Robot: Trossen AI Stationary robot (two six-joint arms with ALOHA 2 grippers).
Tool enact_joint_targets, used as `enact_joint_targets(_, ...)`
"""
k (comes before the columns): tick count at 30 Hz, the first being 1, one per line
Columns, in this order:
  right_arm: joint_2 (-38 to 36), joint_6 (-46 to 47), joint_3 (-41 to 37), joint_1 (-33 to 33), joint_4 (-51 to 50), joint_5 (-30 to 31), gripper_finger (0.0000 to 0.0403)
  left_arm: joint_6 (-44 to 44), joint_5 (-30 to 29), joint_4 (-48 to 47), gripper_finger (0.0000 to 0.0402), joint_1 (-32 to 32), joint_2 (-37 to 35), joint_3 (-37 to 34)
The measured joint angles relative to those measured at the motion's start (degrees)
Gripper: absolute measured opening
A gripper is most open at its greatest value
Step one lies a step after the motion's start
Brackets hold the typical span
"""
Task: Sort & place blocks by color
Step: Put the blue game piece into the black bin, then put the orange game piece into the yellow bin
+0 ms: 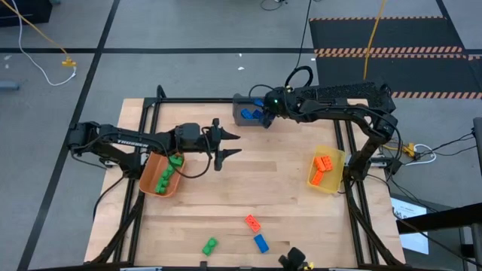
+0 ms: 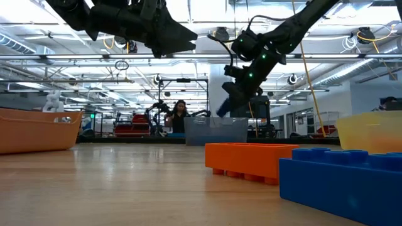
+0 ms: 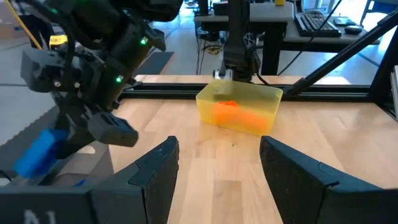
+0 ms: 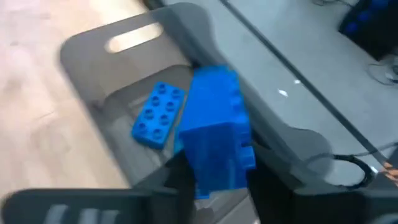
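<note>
In our right wrist view, a blue block point(image 4: 216, 127) sits between the right gripper point(image 4: 214, 180) fingers over the grey bin point(image 4: 124, 46), 1 blue brick point(image 4: 158, 115) inside; overhead also shows this. Left gripper point(image 1: 230, 145) hovers spread, empty.

A wooden table point(image 1: 248, 188) carries an orange bin point(image 1: 151, 184), grey bin point(image 1: 242, 113), yellow bin point(image 1: 335, 159), and three loose blocks: orange point(image 1: 252, 223), blue point(image 1: 261, 242), green point(image 1: 209, 245).

You see a pale matt wood tabletop point(image 1: 271, 196), glossy studded plastic blocks point(image 4: 217, 134), a smooth grey plastic bin point(image 4: 124, 50) and a translucent yellow one point(image 3: 239, 109).
</note>
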Motion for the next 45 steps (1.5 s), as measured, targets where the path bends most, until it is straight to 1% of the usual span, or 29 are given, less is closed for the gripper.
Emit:
enact_joint_targets(3, 0.0, 1.1, 0.0, 0.0, -0.2, 3.2, 0.0210, 0.0, 0.7, 0.0, 0.0223, 0.0, 0.0, 0.0)
enact_joint_targets(5, 0.0, 1.1, 0.0, -0.1, -0.3, 3.3, 0.0252, -0.1, 1.4, 0.0, 0.0223, 0.0, 0.0, 0.0)
enact_joint_targets(7, 0.0, 1.0, 0.0, 0.0, -0.2, 3.3, 0.0283, -0.3, 2.0, 0.0, 0.0223, 0.0, 0.0, 0.0)
enact_joint_targets(10, 0.0, 0.8, 0.0, 0.3, 0.2, 3.2, 0.0306, -0.6, 2.2, -0.4, 0.0223, 0.0, 0.0, 0.0)
enact_joint_targets(13, 0.0, 0.1, 0.0, 0.9, 0.5, 3.3, 0.0310, -0.9, 2.2, -1.0, 0.0223, 0.0, 0.0, 0.0)
enact_joint_targets(17, -1.2, -1.9, 0.0, 3.2, 2.1, 3.2, 0.0301, -1.2, 2.2, -2.3, 0.0223, -0.1, 0.0, 0.0)
enact_joint_targets(23, -6.6, -0.7, 0.0, 8.9, 0.7, 3.2, 0.0285, -1.2, 2.2, -4.0, 0.0223, -0.1, 0.0, 0.0)
enact_joint_targets(26, -9.1, 1.6, 0.0, 13.1, -2.0, 3.1, 0.0282, -1.2, 2.2, -4.0, 0.0223, -0.4, 0.0, 0.1)
enact_joint_targets(30, -11.1, 5.8, 0.0, 19.1, -8.7, 3.0, 0.0281, -1.4, 2.2, -4.4, 0.0223, -0.4, 0.0, 0.1)
enact_joint_targets(35, -11.2, 12.5, 0.0, 26.6, -15.5, 3.3, 0.0281, -2.2, 2.1, -3.7, 0.0223, -0.8, -0.4, 0.1)
enact_joint_targets(38, -11.0, 16.5, 0.0, 30.6, -17.0, 3.5, 0.0281, -2.2, 2.2, -3.1, 0.0223, -1.4, -0.6, 0.1)
enact_joint_targets(45, -11.0, 21.8, 0.0, 39.4, -17.7, 10.8, 0.0281, -2.5, 2.1, -1.7, 0.0223, -3.1, -1.0, 0.1)
